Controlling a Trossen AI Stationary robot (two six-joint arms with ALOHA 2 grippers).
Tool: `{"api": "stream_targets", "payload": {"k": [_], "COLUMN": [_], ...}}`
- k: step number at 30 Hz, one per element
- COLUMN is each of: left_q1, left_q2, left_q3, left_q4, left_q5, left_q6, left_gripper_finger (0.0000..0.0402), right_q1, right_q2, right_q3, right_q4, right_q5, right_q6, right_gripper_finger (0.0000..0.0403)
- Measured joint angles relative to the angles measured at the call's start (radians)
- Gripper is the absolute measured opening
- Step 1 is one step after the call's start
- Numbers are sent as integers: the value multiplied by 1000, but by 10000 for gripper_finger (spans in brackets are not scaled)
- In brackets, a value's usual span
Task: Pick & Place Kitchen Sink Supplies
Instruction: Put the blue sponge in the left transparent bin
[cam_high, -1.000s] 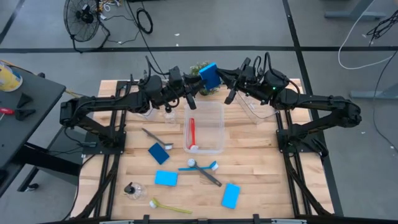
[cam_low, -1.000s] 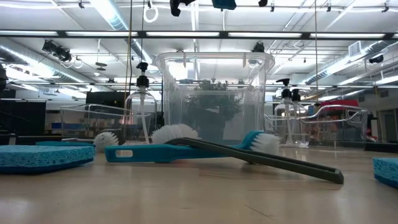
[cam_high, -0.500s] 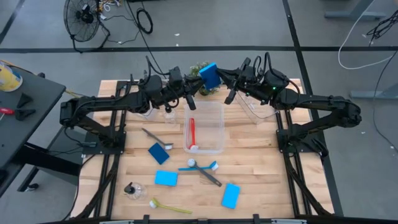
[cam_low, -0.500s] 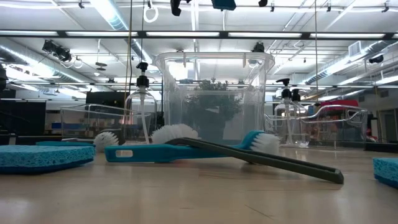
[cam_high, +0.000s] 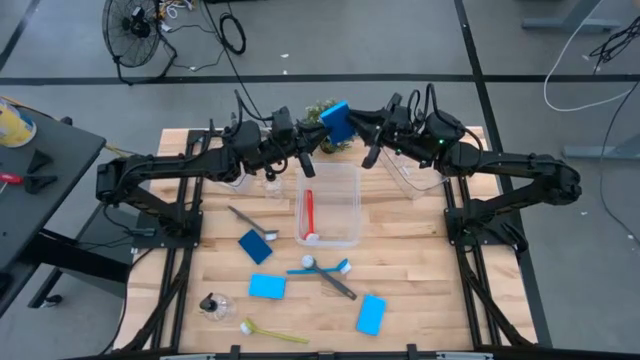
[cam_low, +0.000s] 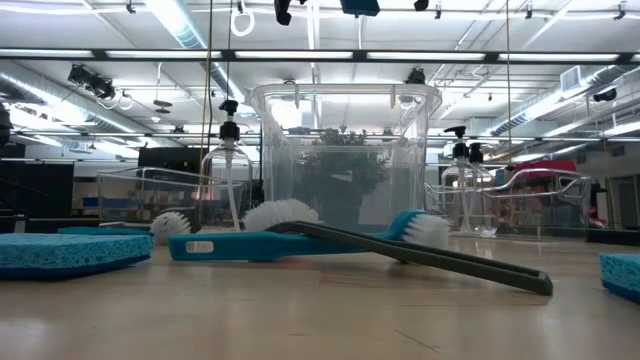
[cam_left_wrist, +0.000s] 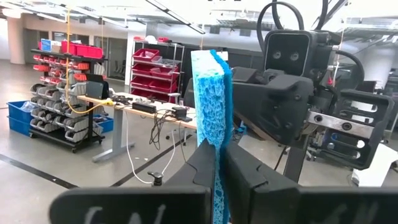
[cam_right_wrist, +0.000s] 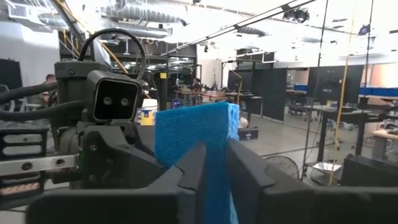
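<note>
Both arms meet high above the far side of the surface (cam_high: 400, 250), over the clear bin (cam_high: 330, 205) that stands in the middle. Between them is a blue sponge (cam_high: 336, 122), held up in the air on its edge. The left gripper (cam_left_wrist: 217, 163) has its fingers (cam_left_wrist: 200, 167) pressed on both flat faces of the sponge, almost fully closed, so it grips it firmly. The right gripper (cam_right_wrist: 211, 163) is at the same sponge from the opposite side; its fingers (cam_right_wrist: 249, 171) stand on each side of the sponge and appear to touch it, but from these views I cannot tell if they press it or have let go a little.

Inside the clear bin lies a red brush (cam_high: 309, 215). Nearer on the surface are three more blue sponges (cam_high: 255, 246), a grey brush (cam_high: 252, 223) beside one of them, and a blue brush (cam_high: 318, 267) crossed by another dark grey brush (cam_high: 336, 283). A yellow-green brush (cam_high: 272, 332) lies at the near edge, and a small pump bottle (cam_high: 213, 304) lies close to it. In the low view two more pump bottles (cam_low: 228, 170) stand upright behind the brushes, and a small plant (cam_low: 345, 165) shows through the bin.
</note>
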Motion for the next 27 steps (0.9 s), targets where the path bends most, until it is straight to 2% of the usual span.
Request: {"api": "stream_targets", "payload": {"k": [8, 13, 18, 27], "left_q1": [0, 0, 0, 5], "left_q2": [0, -3, -10, -39], "left_q3": [0, 0, 0, 0], "left_q4": [0, 0, 0, -10], "left_q5": [0, -19, -27, -33], "left_q6": [1, 5, 55, 112], "left_gripper_finger": [17, 20, 17, 17], "right_q1": [0, 0, 8, 44], "right_q2": [0, -6, -16, -31], "right_q3": [0, 0, -1, -1], "right_q4": [8, 23, 24, 30], "right_q5": [-24, -23, -22, -21], "right_q6": [31, 24, 27, 23], "right_gripper_finger": [147, 179, 191, 187]}}
